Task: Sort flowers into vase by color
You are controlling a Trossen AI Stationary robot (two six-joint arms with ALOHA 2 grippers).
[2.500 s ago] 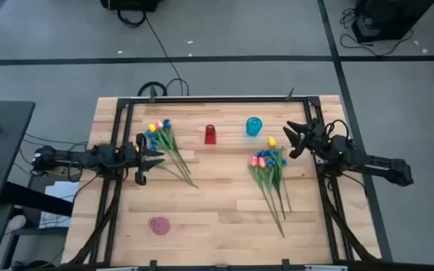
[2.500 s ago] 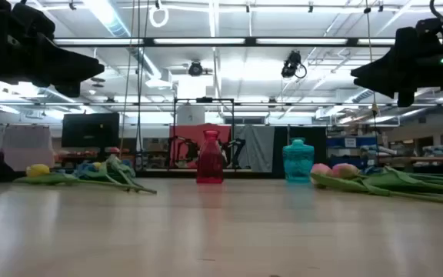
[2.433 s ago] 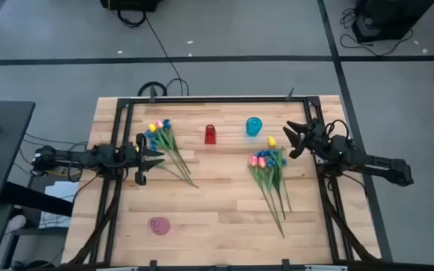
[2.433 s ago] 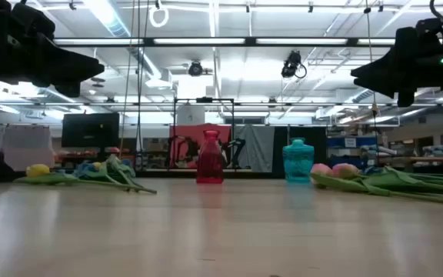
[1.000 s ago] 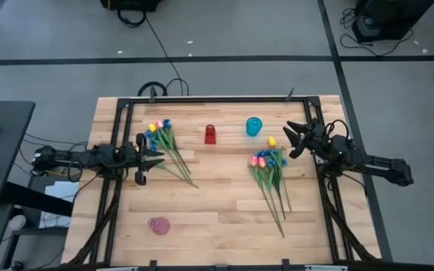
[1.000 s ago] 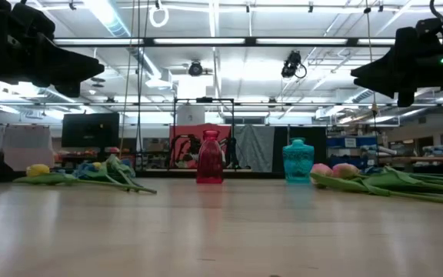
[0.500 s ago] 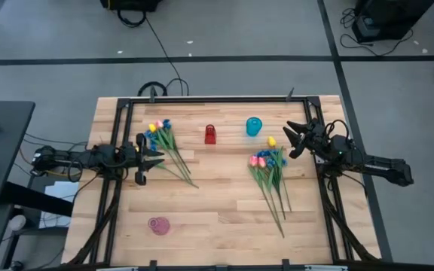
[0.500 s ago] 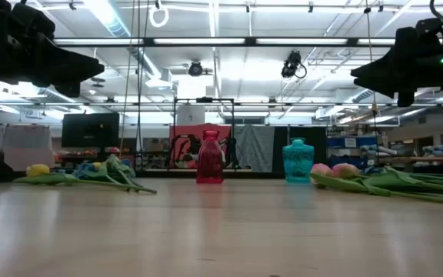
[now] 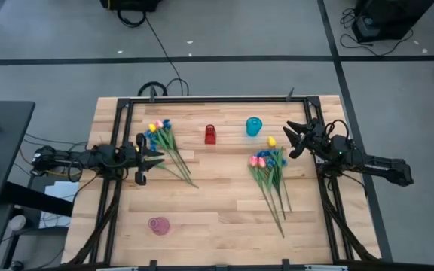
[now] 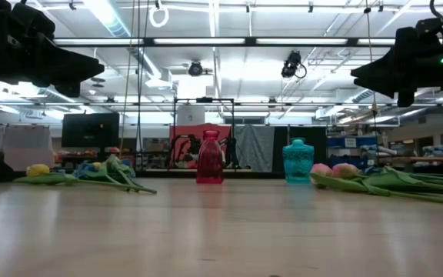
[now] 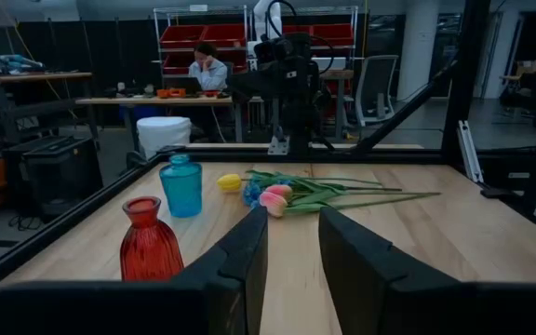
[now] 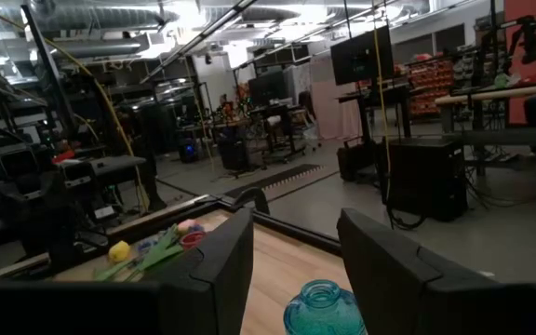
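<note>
The left gripper [image 9: 151,158] hangs above the table's [image 9: 217,203] left side, fingers parted by a narrow gap with nothing between them. It sits just beside the stems of the left bunch of flowers [image 9: 166,144], without touching them. That bunch lies flat near the far left of the table, yellow and blue heads toward the far edge.

The right gripper [image 9: 292,141] hangs above the table's right side, fingers standing apart and empty. It is close to the right bunch of flowers [image 9: 271,172], which lies flat with pink, blue and yellow heads toward the far edge and stems trailing toward the near edge.

A red vase [image 9: 210,134] and a blue vase [image 9: 254,126] stand upright between the two bunches, near the far edge, apart from each other. A pink vase [image 9: 158,225] sits at the near left, well apart from everything else.

In the left wrist view, a person [image 11: 203,68] sits at a desk beyond the table.
</note>
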